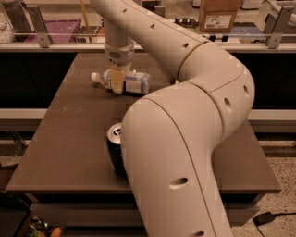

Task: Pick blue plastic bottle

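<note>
The blue plastic bottle lies on its side at the far middle of the dark table. Its white cap points left. It is clear and bluish with a white and pale-blue label. My gripper hangs from the arm straight down onto the bottle, at its neck end, and covers part of it. The gripper's yellowish tip shows in front of the bottle's body.
A dark blue can stands upright near the table's front, partly hidden behind my big cream arm. A railing and shelves with a cardboard box and a purple bin run behind the table.
</note>
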Available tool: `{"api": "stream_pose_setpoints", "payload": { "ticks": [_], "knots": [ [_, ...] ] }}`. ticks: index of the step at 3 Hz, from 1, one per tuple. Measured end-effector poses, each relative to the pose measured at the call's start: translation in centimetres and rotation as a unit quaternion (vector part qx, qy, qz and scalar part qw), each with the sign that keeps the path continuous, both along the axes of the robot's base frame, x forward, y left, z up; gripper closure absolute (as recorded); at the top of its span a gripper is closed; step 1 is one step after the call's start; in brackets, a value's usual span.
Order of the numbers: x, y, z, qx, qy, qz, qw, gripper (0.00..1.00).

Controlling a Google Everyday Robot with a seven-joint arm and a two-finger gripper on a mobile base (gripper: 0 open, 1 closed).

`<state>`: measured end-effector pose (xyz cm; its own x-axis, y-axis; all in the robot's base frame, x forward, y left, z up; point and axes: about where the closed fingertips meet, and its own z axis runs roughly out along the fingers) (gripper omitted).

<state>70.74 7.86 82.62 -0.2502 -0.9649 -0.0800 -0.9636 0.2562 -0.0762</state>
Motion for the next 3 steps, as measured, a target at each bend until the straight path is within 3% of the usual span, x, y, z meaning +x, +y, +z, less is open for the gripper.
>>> {"api": "stream_pose_setpoints", "payload": {
  "ticks": [1, 2, 3],
  "knots": [
    [0.31, 0.26, -0.28, 0.003, -0.004, 0.000, 1.0000, 0.88],
    [0.31, 0.26, -0.15, 0.003, -0.004, 0.000, 1.0000, 1.00],
    [0.31, 0.26, -0.11, 0.003, -0.004, 0.000, 1.0000, 1.00]
  ]
}}
